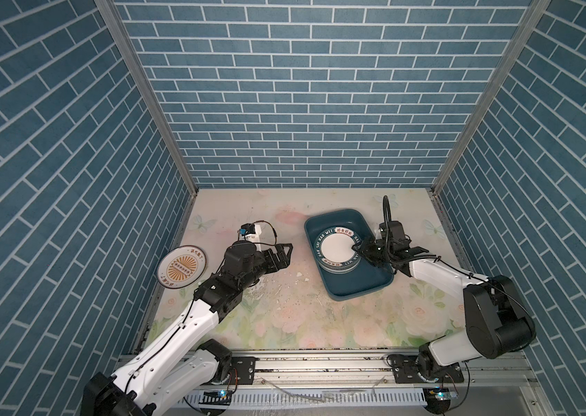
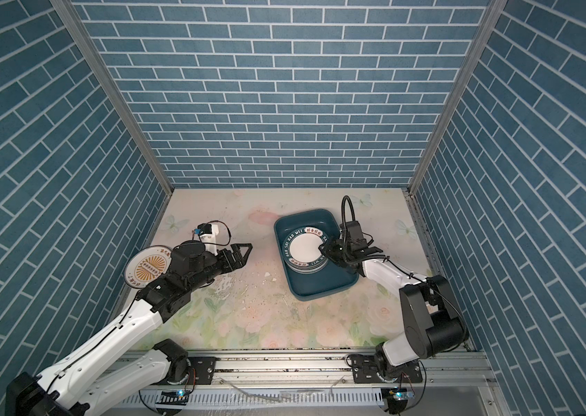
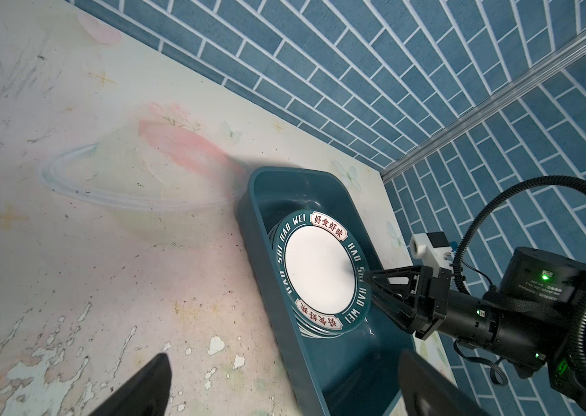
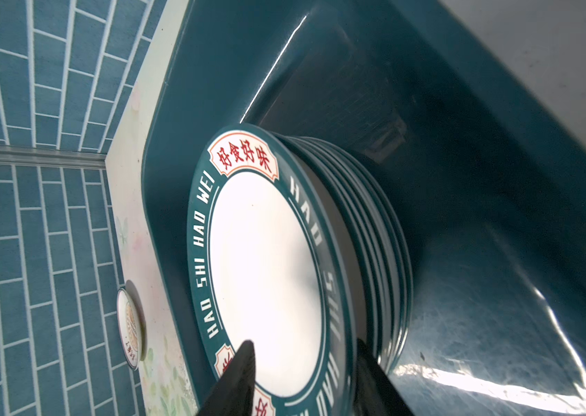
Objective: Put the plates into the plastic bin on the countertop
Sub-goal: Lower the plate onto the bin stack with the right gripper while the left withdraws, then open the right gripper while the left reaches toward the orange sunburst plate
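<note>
The plates [image 1: 334, 248] lie stacked flat inside the plastic bin [image 1: 361, 286], toward its far end, leaving the near end of the bin floor bare. The top plate [image 3: 314, 275] has a white centre and a dark teal rim lettered "HAO SHI HAO WEI". One more, a sunburst plate [image 1: 181, 266], lies on the table [image 1: 302, 317] well apart from the bin, off to its left in both top views. The right end effector [image 1: 356, 247] reaches in over the bin's right wall. Its fingers are partly apart and straddle the rim of the top plate, one above the edge and one below; whether they touch it I cannot tell. The left end effector [image 1: 287, 255] hangs above the table between the bin and the sunburst plate, fingers spread wide and holding nothing.
</note>
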You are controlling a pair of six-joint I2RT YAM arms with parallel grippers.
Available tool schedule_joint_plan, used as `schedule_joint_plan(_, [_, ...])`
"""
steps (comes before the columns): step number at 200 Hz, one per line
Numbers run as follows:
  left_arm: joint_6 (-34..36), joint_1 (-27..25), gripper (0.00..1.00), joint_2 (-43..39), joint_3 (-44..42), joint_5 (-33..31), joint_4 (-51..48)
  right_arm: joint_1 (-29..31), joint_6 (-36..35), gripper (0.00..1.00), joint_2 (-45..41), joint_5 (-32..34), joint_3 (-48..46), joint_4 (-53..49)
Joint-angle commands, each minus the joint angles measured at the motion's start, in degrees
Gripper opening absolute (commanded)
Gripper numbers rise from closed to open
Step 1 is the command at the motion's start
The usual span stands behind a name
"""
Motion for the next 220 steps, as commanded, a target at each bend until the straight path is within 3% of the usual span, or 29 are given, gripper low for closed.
schedule_joint_plan(1, [0.45,-0.33,0.99,-0.97,0.87,-0.37,-1.73,0.56,-0.96,0.48,-1.65,1.57,1.94,-2.32])
schedule_joint_plan(69, [1.00,-0.29,1.00,-2.32,1.17,-1.40,-4.26,0.97,-1.91,0.57,-1.97,1.75,2.85,-4.08])
schedule_joint_plan(155, [1.09,-0.28,1.00,-5.33,2.54,-5.61,-10.24,1.31,-4.56,0.81,-8.70,4.07,1.12,-3.52])
schedule_joint_plan(220, [-1.52,-0.15,1.00,-8.26,2.81,-13.27,-18.13,2.62,-6.09,0.89,-15.35,3.81,-1.75,-0.71])
